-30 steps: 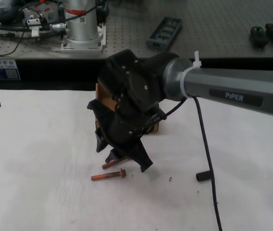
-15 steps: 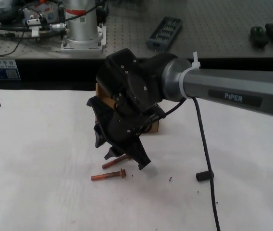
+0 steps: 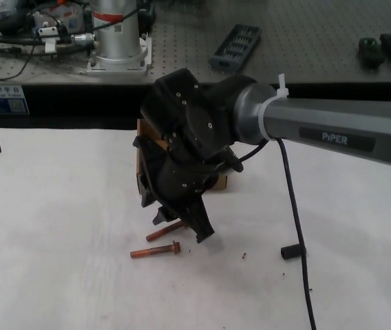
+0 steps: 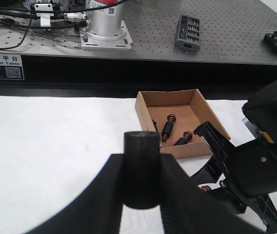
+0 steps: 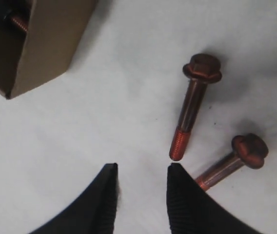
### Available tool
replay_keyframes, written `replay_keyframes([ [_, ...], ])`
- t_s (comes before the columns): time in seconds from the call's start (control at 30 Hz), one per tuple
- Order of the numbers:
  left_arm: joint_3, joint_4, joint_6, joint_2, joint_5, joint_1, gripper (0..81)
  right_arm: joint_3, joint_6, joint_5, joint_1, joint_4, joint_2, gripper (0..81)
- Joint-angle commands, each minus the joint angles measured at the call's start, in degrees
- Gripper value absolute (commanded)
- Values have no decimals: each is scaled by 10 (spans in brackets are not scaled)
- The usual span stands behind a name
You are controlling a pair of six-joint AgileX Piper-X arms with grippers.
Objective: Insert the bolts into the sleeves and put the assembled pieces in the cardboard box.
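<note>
The right gripper (image 5: 141, 170) has its two ribbed black fingers (image 5: 187, 204) standing apart, with white cloth (image 5: 104, 112) showing in the gap between them. One copper bolt (image 5: 193, 105) lies flat on the cloth just beyond the fingertips. Its threaded end lies right at the tip of one finger, contact not confirmable, and its flanged hex head points away. A second copper bolt (image 5: 238, 158) lies outboard of that same finger, head exposed, with the far end of its shank hidden behind the finger. A corner of the cardboard box (image 5: 41, 44) stands farther out beyond the other finger, well apart from it, and a threaded bolt end shows inside.
</note>
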Motion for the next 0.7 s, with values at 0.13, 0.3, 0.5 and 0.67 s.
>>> replay_keyframes([
  [0.13, -1, -6, 32, -5, -32, 3, 56, -5, 7, 2, -7, 0, 11, 262],
  [0.3, -1, -6, 32, -5, -31, 3, 56, -5, 7, 2, -19, 6, 15, 262],
  [0.5, -1, -6, 32, -5, -31, 3, 56, -5, 6, 3, -32, 5, 15, 262],
  [0.67, -1, -6, 32, -5, -31, 3, 56, -5, 6, 3, -33, 10, 15, 262],
])
